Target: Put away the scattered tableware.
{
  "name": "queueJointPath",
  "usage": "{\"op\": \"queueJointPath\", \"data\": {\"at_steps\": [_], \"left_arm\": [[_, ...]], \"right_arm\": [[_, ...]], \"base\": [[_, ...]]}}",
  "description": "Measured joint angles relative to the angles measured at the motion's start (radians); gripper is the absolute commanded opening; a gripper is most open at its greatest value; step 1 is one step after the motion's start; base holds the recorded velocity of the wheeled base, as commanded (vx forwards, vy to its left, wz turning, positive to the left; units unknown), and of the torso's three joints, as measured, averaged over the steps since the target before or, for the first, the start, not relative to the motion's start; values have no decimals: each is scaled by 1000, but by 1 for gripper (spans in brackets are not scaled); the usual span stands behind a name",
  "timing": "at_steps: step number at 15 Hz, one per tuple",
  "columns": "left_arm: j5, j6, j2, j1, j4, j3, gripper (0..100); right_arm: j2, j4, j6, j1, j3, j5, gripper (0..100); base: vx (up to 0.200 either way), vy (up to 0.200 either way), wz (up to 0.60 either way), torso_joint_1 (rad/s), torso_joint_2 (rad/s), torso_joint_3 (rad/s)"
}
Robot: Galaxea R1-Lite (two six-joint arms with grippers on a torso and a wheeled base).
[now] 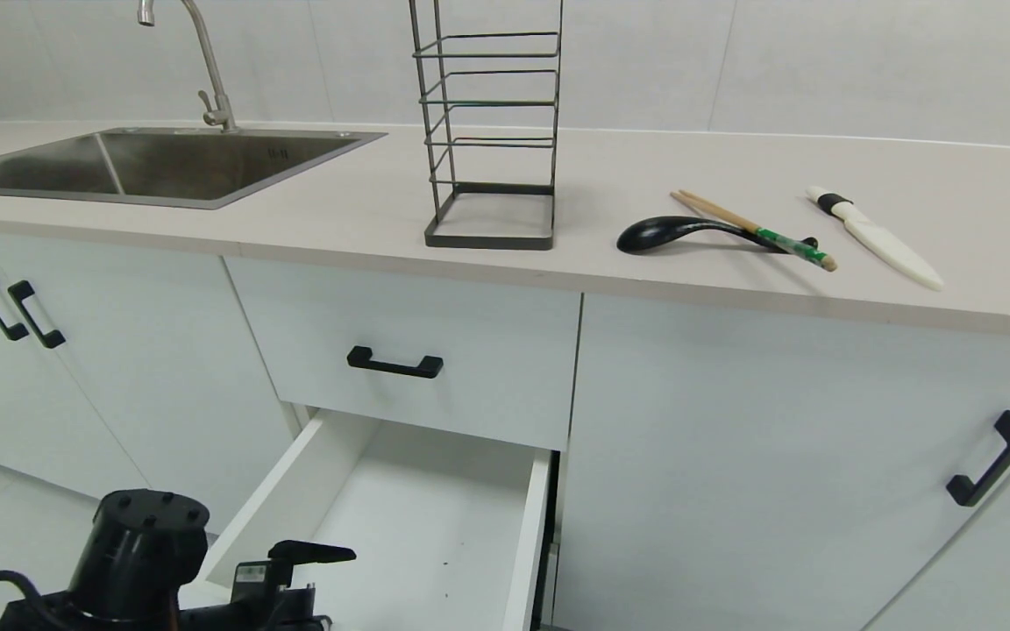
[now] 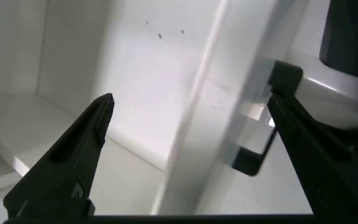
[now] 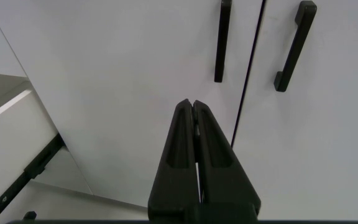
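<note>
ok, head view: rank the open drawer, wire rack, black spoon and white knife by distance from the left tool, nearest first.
1. open drawer: right beside the left tool, below the counter.
2. wire rack: on the counter, above the drawer.
3. black spoon: on the counter, right of the rack.
4. white knife: farthest right on the counter.

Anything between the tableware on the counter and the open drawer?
Nothing visible. The spoon, chopsticks and knife lie on the counter; the wire rack stands to their left, back from the edge. The drawer below is pulled out, open from above.
</note>
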Motion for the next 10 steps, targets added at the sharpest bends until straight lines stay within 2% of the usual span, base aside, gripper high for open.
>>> {"op": "queueJointPath", "data": {"at_steps": [1, 2, 6, 8, 9, 10], "left_arm": [[-8, -5, -25, -30, 4, 0, 100], [-12, -24, -55, -60, 5, 0, 100], [-16, -150, -192, -109, 17, -31, 100], [-6, -204, -261, -99, 24, -99, 100], [8, -244, -291, -74, 25, -135, 100], [22, -300, -320, -34, 25, -171, 100]], "right_arm": [[0, 0, 0, 0, 0, 0, 0], [0, 0, 0, 0, 0, 0, 0], [0, 0, 0, 0, 0, 0, 0], [0, 0, 0, 0, 0, 0, 0], [0, 0, 0, 0, 0, 0, 0], [0, 0, 0, 0, 0, 0, 0]], "base": [[0, 0, 0, 0, 0, 0], [0, 0, 0, 0, 0, 0], [0, 0, 0, 0, 0, 0], [0, 0, 0, 0, 0, 0], [0, 0, 0, 0, 0, 0], [0, 0, 0, 0, 0, 0]]}}
